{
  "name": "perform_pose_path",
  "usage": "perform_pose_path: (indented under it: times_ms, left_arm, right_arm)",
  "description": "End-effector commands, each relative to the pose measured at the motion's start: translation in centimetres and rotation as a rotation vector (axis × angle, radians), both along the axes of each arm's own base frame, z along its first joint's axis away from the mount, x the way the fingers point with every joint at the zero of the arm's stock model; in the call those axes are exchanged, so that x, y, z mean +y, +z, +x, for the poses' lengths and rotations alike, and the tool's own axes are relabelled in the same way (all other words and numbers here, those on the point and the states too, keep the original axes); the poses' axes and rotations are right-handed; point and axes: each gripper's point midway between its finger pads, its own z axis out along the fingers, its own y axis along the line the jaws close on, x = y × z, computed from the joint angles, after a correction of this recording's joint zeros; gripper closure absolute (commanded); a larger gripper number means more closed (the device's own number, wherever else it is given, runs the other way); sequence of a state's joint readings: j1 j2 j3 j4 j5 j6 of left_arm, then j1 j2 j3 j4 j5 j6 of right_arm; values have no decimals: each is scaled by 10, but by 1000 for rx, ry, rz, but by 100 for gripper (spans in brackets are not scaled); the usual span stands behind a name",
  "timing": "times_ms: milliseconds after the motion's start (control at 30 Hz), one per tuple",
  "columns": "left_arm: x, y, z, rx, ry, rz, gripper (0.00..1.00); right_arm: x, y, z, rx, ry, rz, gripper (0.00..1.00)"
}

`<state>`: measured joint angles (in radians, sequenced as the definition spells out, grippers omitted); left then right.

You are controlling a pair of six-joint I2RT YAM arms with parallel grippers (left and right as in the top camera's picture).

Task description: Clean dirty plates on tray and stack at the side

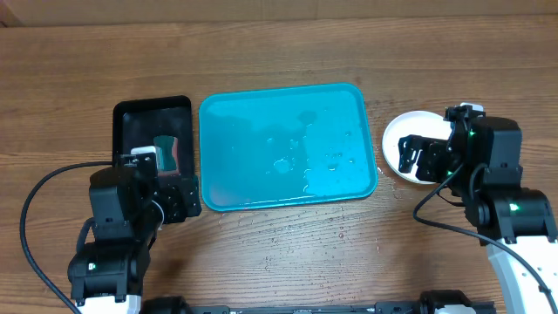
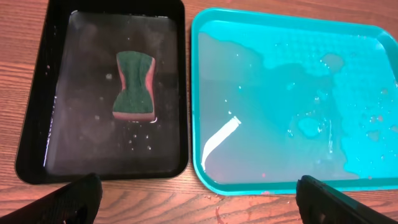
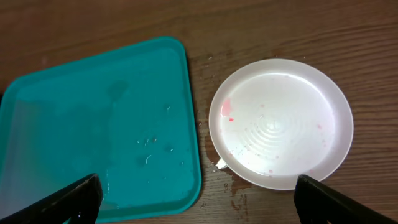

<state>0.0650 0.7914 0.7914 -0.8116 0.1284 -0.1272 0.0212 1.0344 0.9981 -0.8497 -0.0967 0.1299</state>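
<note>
Plates first: only a white plate [image 3: 280, 124] shows. It lies on the table [image 1: 279, 253] just right of the tray [image 1: 253, 148], apart from its rim. A glint of water shows on the table at its near-left side; others may lie beneath, but I cannot tell. The tray carries no plates, only water [image 2: 298, 93]. The sponge [image 2: 135, 84] lies in the black tray [image 2: 37, 93], just left of the tray.

The right tool [image 3: 196, 193] hangs over the gap between plate and tray, fingers spread wide and holding nothing. The left tool [image 2: 196, 193] sits at the near edge between the two trays, also wide open and empty.

Risks, as I judge them:
- Red smears [image 3: 227, 110] show on the white plate, along with a few specks. Calling the stack done would leave dirt on top.
- The plate lies flat and looks wet. A pinch on its low rim could slip or push it across the table.
- Lifting the soaked sponge over the table would drip more water onto the wood.
- Pressing with the sponge on an unheld plate could skid it toward the right edge.
</note>
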Motion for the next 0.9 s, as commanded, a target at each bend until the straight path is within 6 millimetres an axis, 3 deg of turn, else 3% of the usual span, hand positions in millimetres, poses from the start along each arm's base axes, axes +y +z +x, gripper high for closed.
perform_pose_path:
  times_ms: [0,200,433,633,867]
  left_arm:
    - [-4,-7,-1,21,-28,-1,0]
    - [-4,-13,1,48,-28,-3,0]
    - [-4,-23,3,89,-28,-6,0]
    - [-4,-34,5,137,-28,-10,0]
    - [-4,-46,7,189,-28,-14,0]
  right_arm:
    - [-1,-9,1,26,0,-11,0]
    - [-4,-6,2,9,-12,-24,0]
    - [-4,50,9,-349,-3,-32,0]
    - [-6,79,-25,-744,-19,-25,0]
    - [-9,72,-50,-1003,-40,-21,0]
